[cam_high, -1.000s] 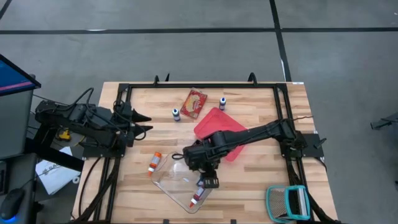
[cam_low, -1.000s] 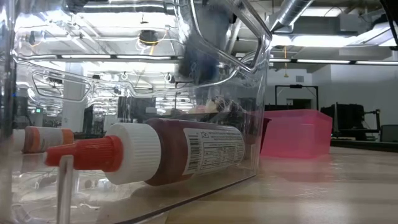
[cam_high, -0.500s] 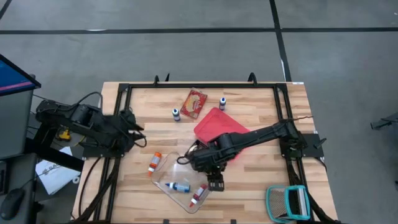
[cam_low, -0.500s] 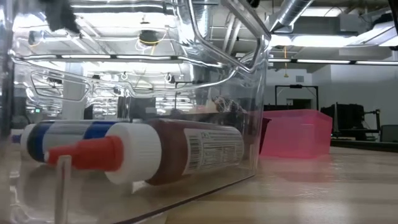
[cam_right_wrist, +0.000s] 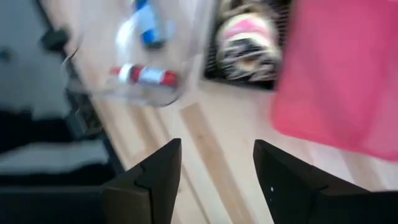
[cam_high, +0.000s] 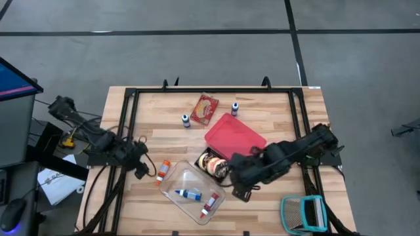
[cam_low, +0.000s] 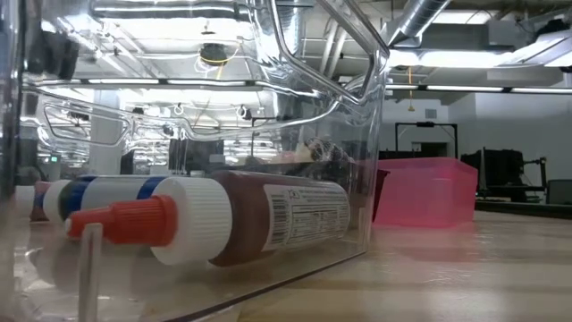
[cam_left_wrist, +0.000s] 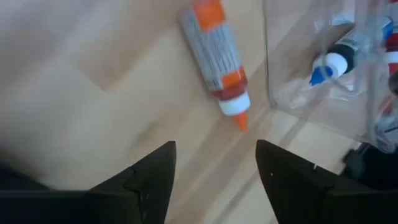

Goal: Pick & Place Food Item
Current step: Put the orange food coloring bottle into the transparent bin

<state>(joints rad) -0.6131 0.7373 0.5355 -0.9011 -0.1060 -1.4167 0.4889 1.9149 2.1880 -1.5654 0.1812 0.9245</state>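
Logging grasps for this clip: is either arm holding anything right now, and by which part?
Nothing is held. The left gripper hangs open near the orange-capped tube; the right gripper is open and empty beside the clear bin.

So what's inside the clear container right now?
The clear container holds two tubes: a blue-capped tube and a red-capped tube, lying apart. Nothing else shows inside; no lid covers it.

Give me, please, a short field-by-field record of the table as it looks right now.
container: clear plastic bin, near the front edge
inside bin: blue-capped tube; red-capped tube
beside bin: orange-capped tube lying on the wood
pink lid: mid-table
snack tray: next to the pink lid
left tool: open, empty, near the orange-capped tube
right tool: open, empty, right of the bin
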